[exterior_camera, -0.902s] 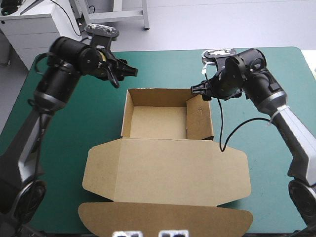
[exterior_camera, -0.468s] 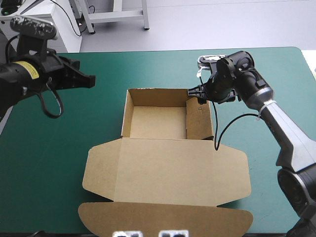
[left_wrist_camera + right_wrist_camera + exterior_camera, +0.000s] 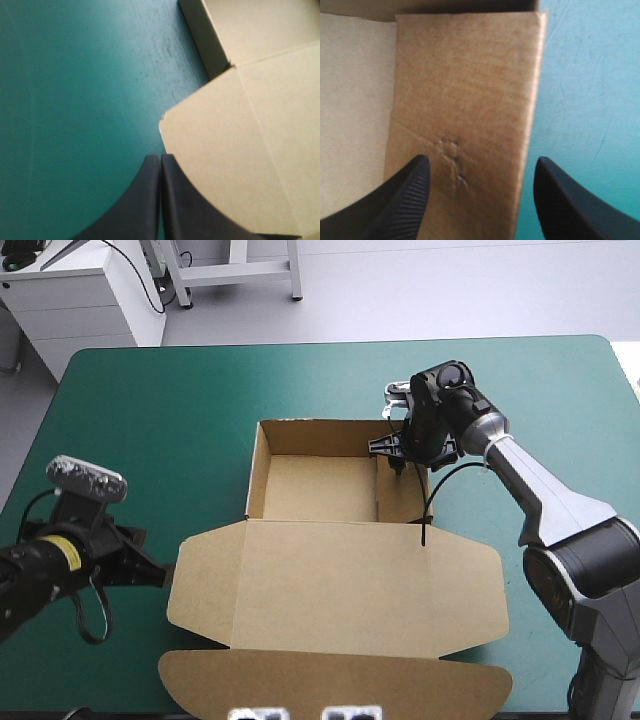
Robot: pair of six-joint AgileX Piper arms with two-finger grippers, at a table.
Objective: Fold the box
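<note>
The brown box (image 3: 330, 590) lies mid-table as an open tray with walls raised, its lid flat toward the near edge. My left gripper (image 3: 160, 575) is high above the table at the near left. It is shut, and its tip (image 3: 160, 167) is well clear of the rounded corner of the lid's left flap (image 3: 240, 150). My right gripper (image 3: 392, 455) hangs open over the tray's right wall. That wall's board (image 3: 465, 100), marked with a small dent, stands between the fingers, one finger (image 3: 407, 192) on the tray side and one over the teal-green cover.
The lid's front flap (image 3: 330, 685) reaches nearly to the table's near edge. Teal-green cover (image 3: 150, 440) surrounds the box on the left, the far side and the right. A white cabinet (image 3: 70, 300) stands beyond the far left corner.
My left arm has swung from the tray's far left corner down to the near left, beside the lid's flap. My right gripper has shifted inward over the tray's right wall.
</note>
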